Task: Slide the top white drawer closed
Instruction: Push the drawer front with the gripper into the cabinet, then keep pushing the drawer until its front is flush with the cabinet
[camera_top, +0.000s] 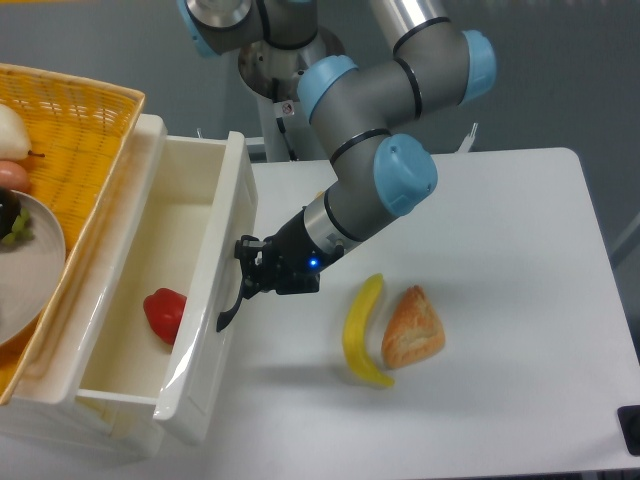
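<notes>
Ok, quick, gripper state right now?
Gripper: pressed against the black handle of the top white drawer; open or shut cannot be told.

Grey tubular arm (400, 80) with light-blue joint caps, silver upper link, black gripper (262, 277) at centre showing a small blue light.
</notes>
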